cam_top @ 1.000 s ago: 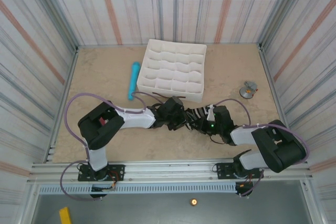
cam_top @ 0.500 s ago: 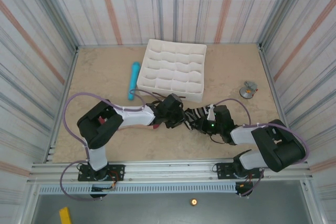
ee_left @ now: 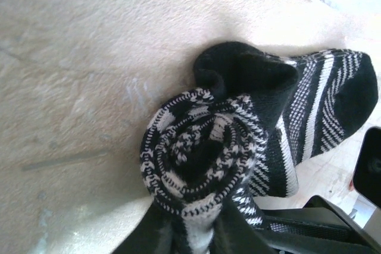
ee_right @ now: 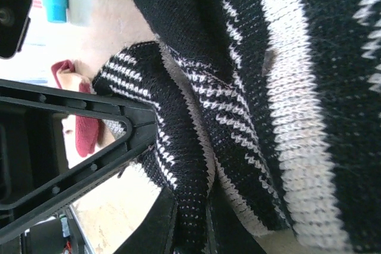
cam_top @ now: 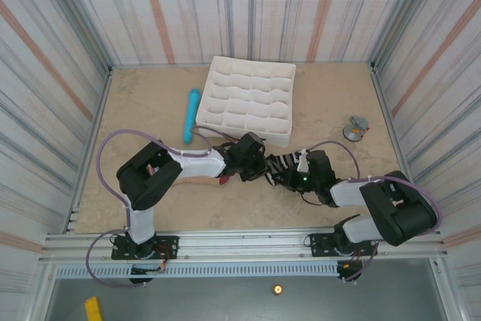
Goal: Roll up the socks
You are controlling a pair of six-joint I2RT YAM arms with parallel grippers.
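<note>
Black striped sock (ee_left: 202, 147) rolled, pinched by left claw (ee_left: 196, 233) and right claw (ee_right: 190, 224), maroon-toed sock (ee_right: 83, 132) mostly hidden

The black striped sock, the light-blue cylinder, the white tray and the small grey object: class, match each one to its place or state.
1 black striped sock
2 light-blue cylinder
3 white tray
4 small grey object

A lying left of the tray
B split into many compartments
C rolled into a spiral
D alone on the far right

Pairs: 1-C; 2-A; 3-B; 4-D
</note>
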